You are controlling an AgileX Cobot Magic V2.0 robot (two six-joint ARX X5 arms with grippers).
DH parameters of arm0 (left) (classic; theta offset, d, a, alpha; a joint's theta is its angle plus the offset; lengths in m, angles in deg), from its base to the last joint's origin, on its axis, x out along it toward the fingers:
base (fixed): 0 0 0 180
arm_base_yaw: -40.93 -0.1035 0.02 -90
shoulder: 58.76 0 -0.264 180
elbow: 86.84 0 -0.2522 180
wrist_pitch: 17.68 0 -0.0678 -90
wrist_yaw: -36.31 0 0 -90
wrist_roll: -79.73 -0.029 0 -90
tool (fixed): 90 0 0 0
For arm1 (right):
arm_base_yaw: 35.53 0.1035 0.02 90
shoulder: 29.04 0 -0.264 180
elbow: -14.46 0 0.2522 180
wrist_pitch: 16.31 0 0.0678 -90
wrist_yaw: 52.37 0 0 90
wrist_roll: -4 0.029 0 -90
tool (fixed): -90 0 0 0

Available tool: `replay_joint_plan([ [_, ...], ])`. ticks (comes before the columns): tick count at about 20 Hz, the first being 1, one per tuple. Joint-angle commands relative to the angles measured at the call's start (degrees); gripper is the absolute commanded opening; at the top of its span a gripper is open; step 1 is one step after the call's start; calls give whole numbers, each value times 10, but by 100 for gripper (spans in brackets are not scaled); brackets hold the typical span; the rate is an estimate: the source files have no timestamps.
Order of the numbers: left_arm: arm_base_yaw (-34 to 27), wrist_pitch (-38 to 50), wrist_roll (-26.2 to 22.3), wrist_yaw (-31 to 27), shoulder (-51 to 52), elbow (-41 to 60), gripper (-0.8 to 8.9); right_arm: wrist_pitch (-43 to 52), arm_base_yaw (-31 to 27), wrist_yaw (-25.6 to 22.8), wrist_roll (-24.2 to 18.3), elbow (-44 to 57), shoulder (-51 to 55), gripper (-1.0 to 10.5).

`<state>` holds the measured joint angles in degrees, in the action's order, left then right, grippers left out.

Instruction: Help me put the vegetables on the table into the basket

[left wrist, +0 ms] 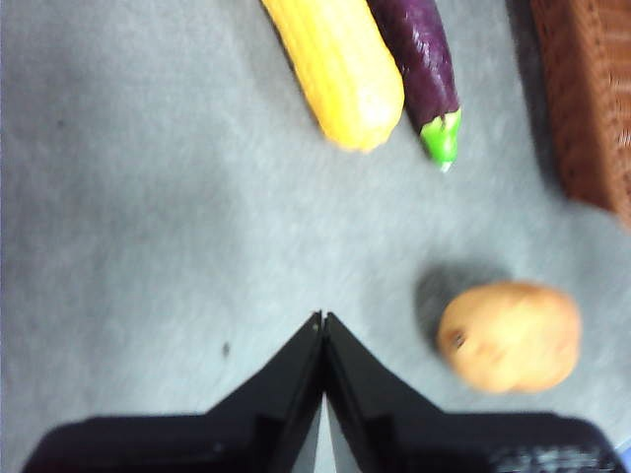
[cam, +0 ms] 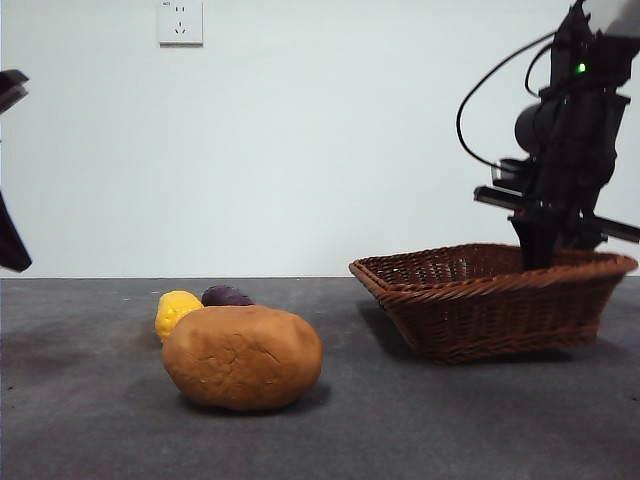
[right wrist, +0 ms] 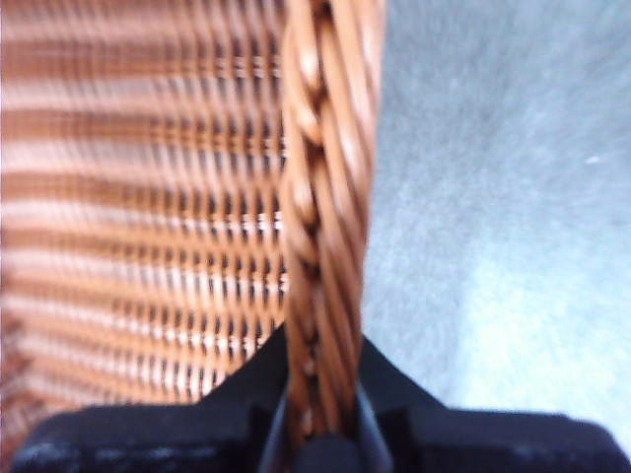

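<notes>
The tan-brown potato (cam: pixel 243 357) lies on the table (cam: pixel 80 420), left of the basket (cam: pixel 490 300). The yellow corn (cam: pixel 176 310) and the purple eggplant (cam: pixel 227 296) lie just behind it. My right gripper (cam: pixel 540 255) reaches down at the basket's far right. In the right wrist view its jaws are shut (right wrist: pixel 320 399) on the braided rim (right wrist: pixel 325 197). My left gripper (left wrist: pixel 322 317) is shut and empty above the table. In the left wrist view it is short of the potato (left wrist: pixel 510 335), the corn (left wrist: pixel 335 69) and the eggplant (left wrist: pixel 419 59).
A white wall with a socket (cam: pixel 180 22) stands behind the table. The left arm shows only as a black tip (cam: pixel 10 90) at the left edge of the front view. A corner of the basket (left wrist: pixel 587 99) shows in the left wrist view.
</notes>
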<state>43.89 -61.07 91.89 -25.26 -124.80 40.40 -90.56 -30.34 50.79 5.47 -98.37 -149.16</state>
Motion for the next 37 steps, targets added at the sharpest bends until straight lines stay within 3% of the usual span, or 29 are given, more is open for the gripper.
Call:
replay_joint_plan([
  [1, 8, -17, 11, -17, -26, -53, 9, 0, 0, -12, -2, -7, 25, -8],
  [2, 16, -41, 9, -42, -49, -89, 40, -5, 0, -12, -1, -7, 38, -8],
  [7, 59, -109, 7, -99, -187, -248, 509, -59, 1, -6, -17, -7, 87, -8],
  [9, 78, -149, 6, -129, -252, -326, 634, -65, 1, -6, -18, -6, 103, -8],
  [16, 124, -263, 18, -195, -432, -515, 633, -88, 1, -6, -35, -6, 123, -8],
  [18, 133, -261, 26, -226, -450, -516, 633, -90, 1, -5, -37, -6, 123, -8],
  [33, 136, -235, 46, -238, -511, -516, 624, -95, 1, -5, -46, -5, 123, -8],
  [34, 136, -234, 46, -240, -512, -516, 593, -95, 1, -5, -46, -5, 123, -8],
  [37, 136, -239, 45, -242, -512, -516, 327, -97, 1, -5, -46, -5, 123, -8],
])
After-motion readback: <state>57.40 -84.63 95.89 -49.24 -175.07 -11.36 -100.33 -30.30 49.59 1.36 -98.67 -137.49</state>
